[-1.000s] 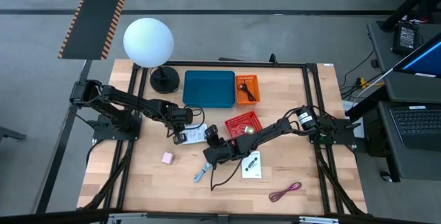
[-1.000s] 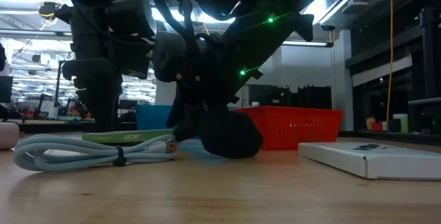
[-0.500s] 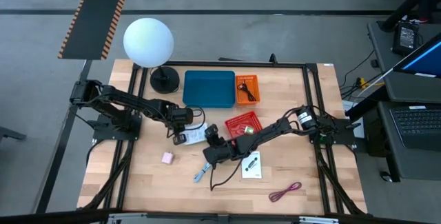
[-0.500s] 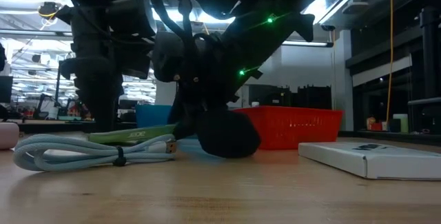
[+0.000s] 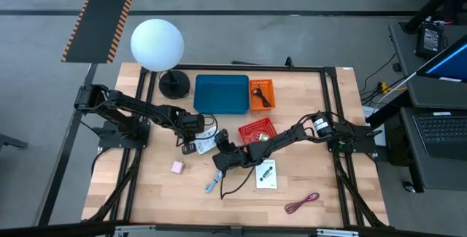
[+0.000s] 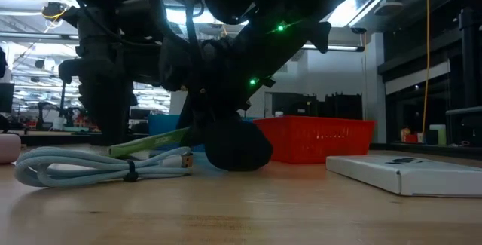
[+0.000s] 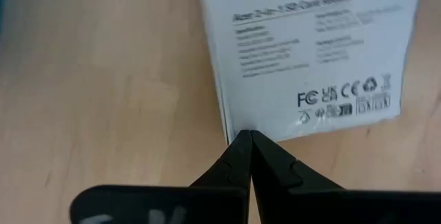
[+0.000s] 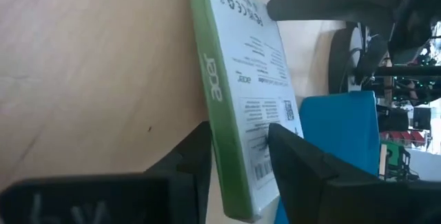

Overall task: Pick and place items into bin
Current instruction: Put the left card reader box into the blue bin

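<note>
From above: the left gripper (image 5: 191, 146) and the right gripper (image 5: 218, 157) both work at the white box (image 5: 205, 143) near the middle of the surface (image 5: 153, 193). The blue bin (image 5: 221, 93) sits at the far edge, an orange basket (image 5: 261, 94) touching its side, a red basket (image 5: 257, 130) just nearer. The pink cube (image 5: 176, 167) lies toward the left edge, the light blue bundled cable beside the right arm, a second white box (image 5: 267, 174) near it, and the maroon cable (image 5: 302, 203) by the near edge.

Low down now: the box (image 6: 151, 142) shows its green edge, tilted, one end lifted off the wood. The light blue bundled cable (image 6: 98, 162) lies in front, the second box (image 6: 403, 173) off to the side, the red basket (image 6: 316, 138) behind.

Left wrist: the left gripper (image 7: 249, 136) is pinched together, its tips touching the printed box (image 7: 310, 52) at its edge.

Right wrist: the right gripper (image 8: 241, 148) is clamped on the green-edged box (image 8: 238, 79), a finger on each face, with the blue bin (image 8: 337, 124) beyond.
</note>
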You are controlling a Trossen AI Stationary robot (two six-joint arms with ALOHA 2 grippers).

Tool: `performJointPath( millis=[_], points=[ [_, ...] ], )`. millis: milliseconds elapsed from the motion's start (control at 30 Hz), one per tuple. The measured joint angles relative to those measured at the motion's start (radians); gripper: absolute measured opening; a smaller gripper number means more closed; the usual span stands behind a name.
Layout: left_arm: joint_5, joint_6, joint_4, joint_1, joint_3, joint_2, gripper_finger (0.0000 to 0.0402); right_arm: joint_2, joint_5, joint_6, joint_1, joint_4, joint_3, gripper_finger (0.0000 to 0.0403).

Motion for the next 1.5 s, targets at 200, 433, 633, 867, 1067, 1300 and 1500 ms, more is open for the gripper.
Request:
performJointPath(
  millis=[200, 433, 633, 867, 1067, 1300, 1500],
  points=[
    [-0.002, 0.021, 0.005, -0.002, 0.000, 0.000, 0.0002, 0.000, 0.005, -0.001, 0.000, -0.001, 0.000, 0.0058],
    [-0.002, 0.032, 0.004, -0.003, 0.001, -0.010, 0.0003, 0.000, 0.005, -0.001, 0.000, -0.004, 0.002, 0.0011],
    [0.006, 0.078, 0.000, -0.004, 0.031, -0.060, 0.0002, -0.004, 0.018, 0.004, 0.000, -0.013, 0.002, 0.0006],
    [-0.046, 0.119, -0.043, -0.006, 0.055, -0.170, 0.0002, -0.036, 0.070, -0.003, -0.006, -0.039, 0.001, 0.0003],
    [-0.162, 0.161, -0.047, -0.056, 0.055, -0.321, 0.0002, -0.093, 0.065, 0.003, 0.000, -0.052, 0.001, 0.0003],
    [-0.295, 0.165, -0.010, -0.153, 0.055, -0.461, 0.0002, -0.199, 0.060, 0.055, -0.002, -0.079, 0.002, 0.0003],
    [-0.368, 0.274, 0.083, -0.240, 0.011, -0.517, 0.0003, -0.295, 0.052, 0.275, -0.023, -0.243, 0.002, 0.0002]
  ],
)
